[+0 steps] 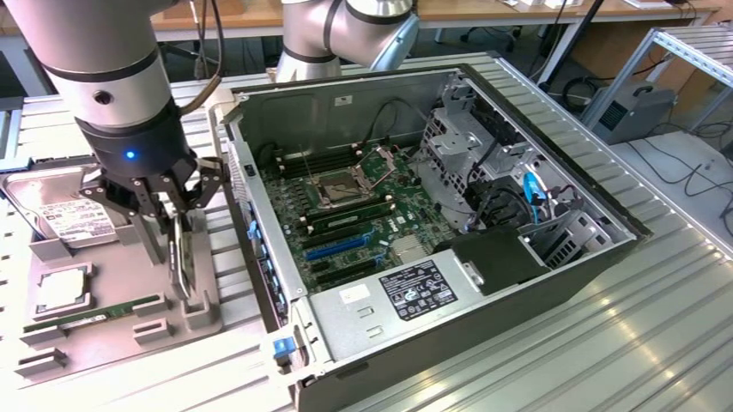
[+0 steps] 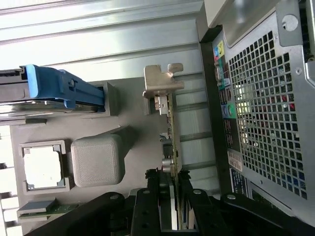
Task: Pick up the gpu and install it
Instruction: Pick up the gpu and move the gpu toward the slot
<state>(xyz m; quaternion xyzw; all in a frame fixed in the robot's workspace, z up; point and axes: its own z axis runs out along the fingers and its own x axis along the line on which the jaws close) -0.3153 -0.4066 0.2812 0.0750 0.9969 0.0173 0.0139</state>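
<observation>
Currently the step in hand is the pick-up, and the install has not begun. The arm (image 1: 109, 86) stands over the grey parts tray (image 1: 103, 352), which sits on the bench (image 1: 641, 343) at nine o'clock of the open computer case (image 1: 332, 103) in the exterior view. The graphics card (image 2: 171, 123) is on edge at its slotted stand (image 1: 204, 305) on that tray, silver end bracket (image 2: 161, 84) pointing away from the wrist. The jaws straddle the card and appear pressed onto its two faces, pinching it. I cannot tell whether it has left the stand.

Also on the tray, from the stand, are the hard drive (image 1: 57, 215) at ten o'clock, the processor (image 1: 63, 292) at nine and the memory stick (image 1: 98, 313) at eight, all untouched.

Judgement: freeing the card calls for a straight pull along the stand's slot with no twist. The blue slots (image 1: 338, 249) on the board (image 1: 378, 197) lie at three o'clock of the stand, so the card's long edge needs squaring to them.
</observation>
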